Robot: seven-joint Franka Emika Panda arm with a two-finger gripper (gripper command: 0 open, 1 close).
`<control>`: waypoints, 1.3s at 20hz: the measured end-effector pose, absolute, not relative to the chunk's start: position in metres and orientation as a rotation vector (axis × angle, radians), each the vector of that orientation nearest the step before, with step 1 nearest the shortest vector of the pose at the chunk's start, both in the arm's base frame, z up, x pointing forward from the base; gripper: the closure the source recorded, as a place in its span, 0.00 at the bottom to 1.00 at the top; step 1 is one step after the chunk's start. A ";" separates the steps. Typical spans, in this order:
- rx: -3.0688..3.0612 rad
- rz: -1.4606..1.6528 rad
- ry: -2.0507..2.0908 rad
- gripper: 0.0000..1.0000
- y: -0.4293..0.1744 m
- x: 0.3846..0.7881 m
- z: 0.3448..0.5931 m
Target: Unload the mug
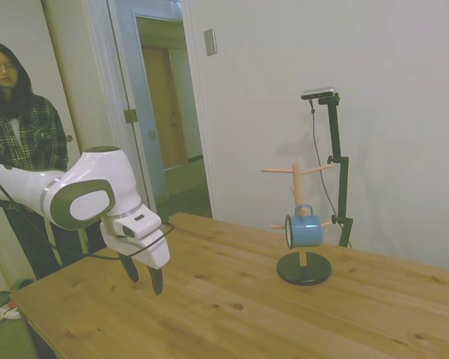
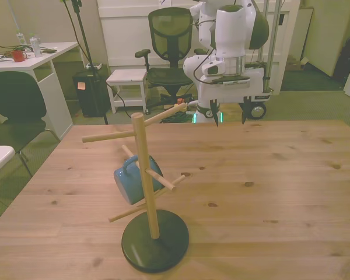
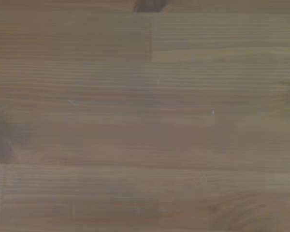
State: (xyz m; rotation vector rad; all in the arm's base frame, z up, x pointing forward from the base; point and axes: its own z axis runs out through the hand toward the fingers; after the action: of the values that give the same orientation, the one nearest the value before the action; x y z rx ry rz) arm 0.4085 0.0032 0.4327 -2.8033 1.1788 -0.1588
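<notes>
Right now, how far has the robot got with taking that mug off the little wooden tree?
Nothing looks done yet. The mug hangs by its handle on a peg of the wooden tree. The gripper is open and empty, low over bare table, well away from the tree; the wrist view shows only wood. Everything is left: reach over, grasp the mug, slide it off the peg and set it down.

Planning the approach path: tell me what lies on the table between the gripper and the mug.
Nothing: in the side view only bare wooden table separates the open gripper from the mug, which hangs on its wooden rack.
</notes>
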 end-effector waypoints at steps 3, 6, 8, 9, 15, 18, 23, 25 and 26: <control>-2.829 -0.230 1.179 0.00 0.000 0.413 0.437; -2.797 -0.421 1.269 0.00 -0.020 0.433 0.460; -2.755 -0.515 1.325 0.00 -0.038 0.451 0.470; -2.735 -0.558 1.352 0.00 -0.048 0.462 0.472; -2.636 -0.789 1.503 0.00 -0.099 0.521 0.473; -2.565 -0.911 1.591 0.00 -0.118 0.538 0.487; -2.530 -0.976 1.627 0.00 -0.123 0.557 0.485; -2.514 -1.012 1.637 0.00 -0.130 0.569 0.478; -2.501 -1.037 1.644 0.00 -0.133 0.576 0.474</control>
State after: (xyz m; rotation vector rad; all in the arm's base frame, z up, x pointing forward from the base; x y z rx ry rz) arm 0.5758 -0.1329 0.4736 -2.5008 1.6444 -1.0366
